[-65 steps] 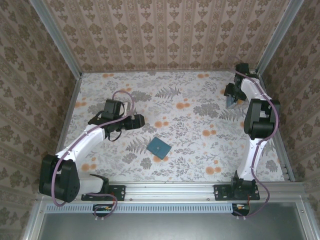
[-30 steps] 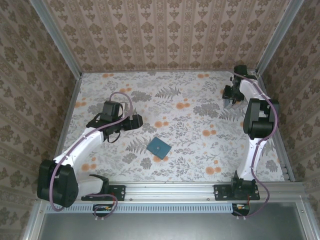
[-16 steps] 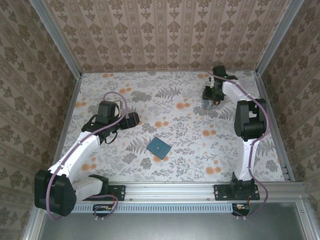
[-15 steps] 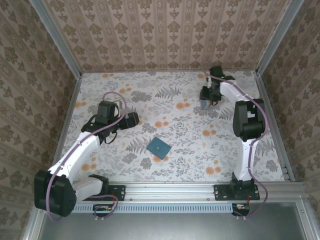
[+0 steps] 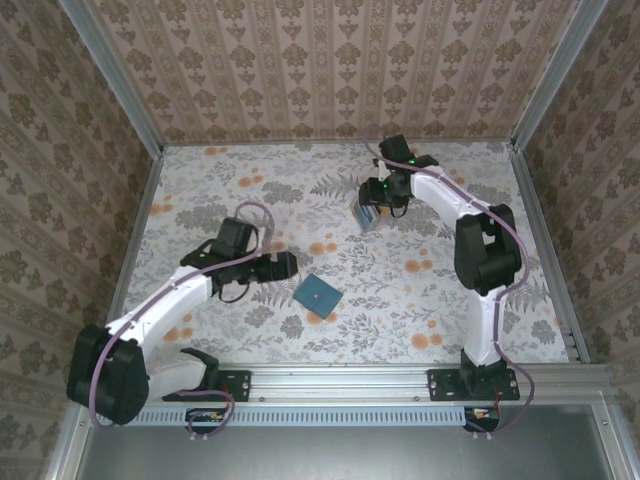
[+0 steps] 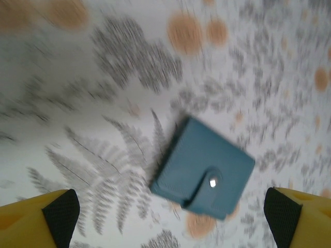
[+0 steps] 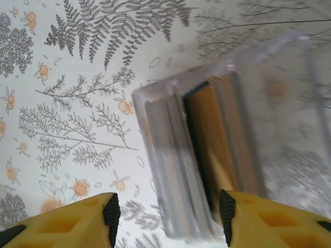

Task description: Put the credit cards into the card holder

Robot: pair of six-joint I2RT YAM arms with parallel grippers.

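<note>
Teal, matte and square, the card holder (image 5: 316, 293) lies shut near the front of the floral desk (image 5: 420, 300) in the overhead view. The left pincer (image 5: 288, 265) hovers just beside it. Farther back, the right pincer (image 5: 374, 205) sits over the credit cards (image 5: 367, 219).

Left wrist view: the yellow fingers (image 6: 31, 219) gape wide above the holder, whose snap tab is fastened. Catching that tab first would probably work best.

Right wrist view: thin, glossy cards, silvery and amber and blurred, lie between the fingers. I cannot tell whether they are clamped.
</note>
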